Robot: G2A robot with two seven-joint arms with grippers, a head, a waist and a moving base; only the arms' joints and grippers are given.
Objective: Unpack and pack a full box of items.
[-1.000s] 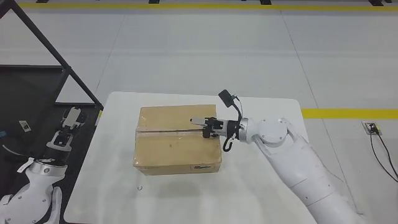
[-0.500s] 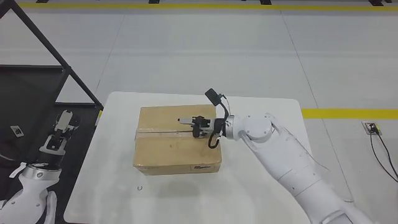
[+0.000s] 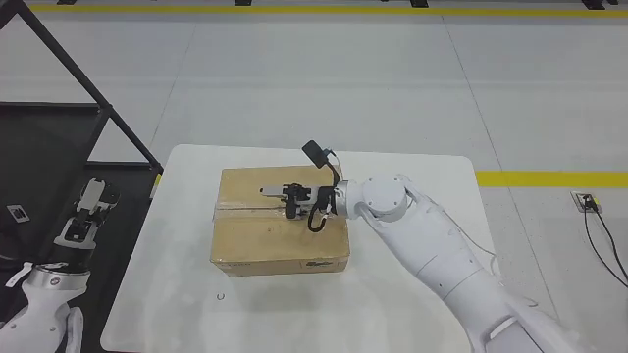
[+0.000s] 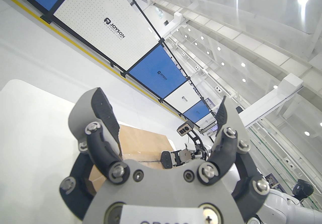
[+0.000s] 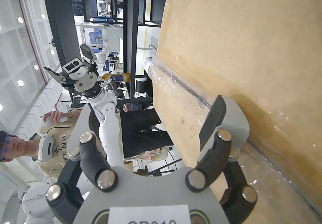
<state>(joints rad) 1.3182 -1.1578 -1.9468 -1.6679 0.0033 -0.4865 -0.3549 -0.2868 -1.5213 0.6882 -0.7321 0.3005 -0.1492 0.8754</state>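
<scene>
Hovering over the taped box point(image 3: 280, 230) — right gripper point(image 3: 276, 196), fingers point(image 5: 213, 119) spread; out past the table's edge — left gripper point(image 4: 161, 99), fingers point(image 4: 105, 111) wide.

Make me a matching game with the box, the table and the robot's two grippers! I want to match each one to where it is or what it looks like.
Things:
1. cardboard box
2. left gripper
3. right gripper
4. table

Descriptions:
A. white, with the box standing on it
B. open, out past the table's edge, holding nothing
C. brown, flaps shut and taped
D. open, over the box's top

Pairs: 1-C, 2-B, 3-D, 4-A
</scene>
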